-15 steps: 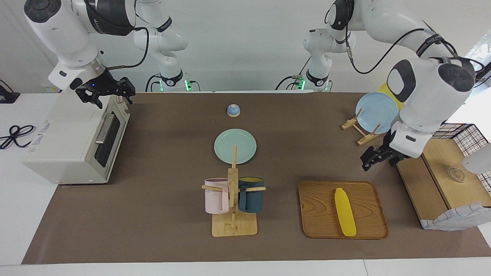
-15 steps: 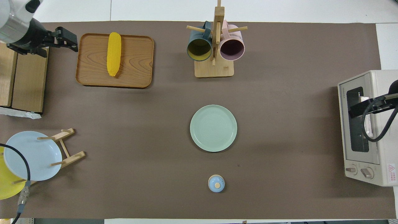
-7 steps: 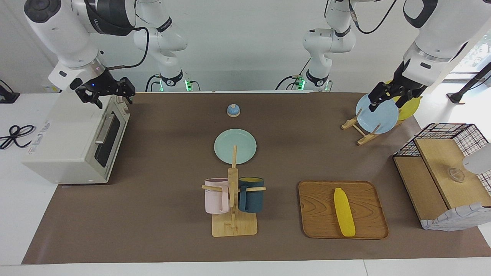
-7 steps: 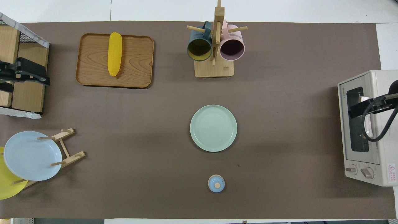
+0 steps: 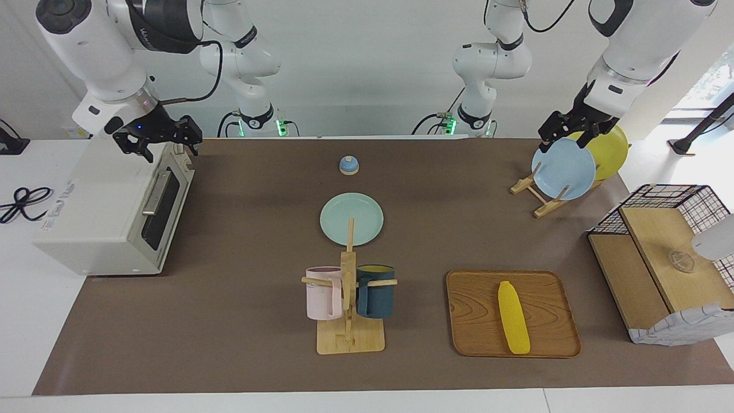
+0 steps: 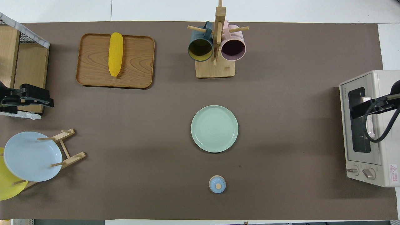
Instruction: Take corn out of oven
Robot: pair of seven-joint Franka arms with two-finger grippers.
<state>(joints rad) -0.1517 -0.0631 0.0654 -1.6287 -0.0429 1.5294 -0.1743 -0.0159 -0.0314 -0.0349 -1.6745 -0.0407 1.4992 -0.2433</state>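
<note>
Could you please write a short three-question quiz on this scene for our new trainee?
1. True or false: the corn lies on the wooden tray.
2. Is the oven door A) shut or B) hanging open?
3. Fill in: the two mugs hang on the wooden ____.

Key
1. True. The corn rests flat on the tray, out of the oven.
2. A. The door is shut, with the right gripper hovering over the oven top.
3. Rack. The pink mug and the dark blue mug hang on the mug rack. The left gripper is up by the plate stand, holding nothing.
</note>
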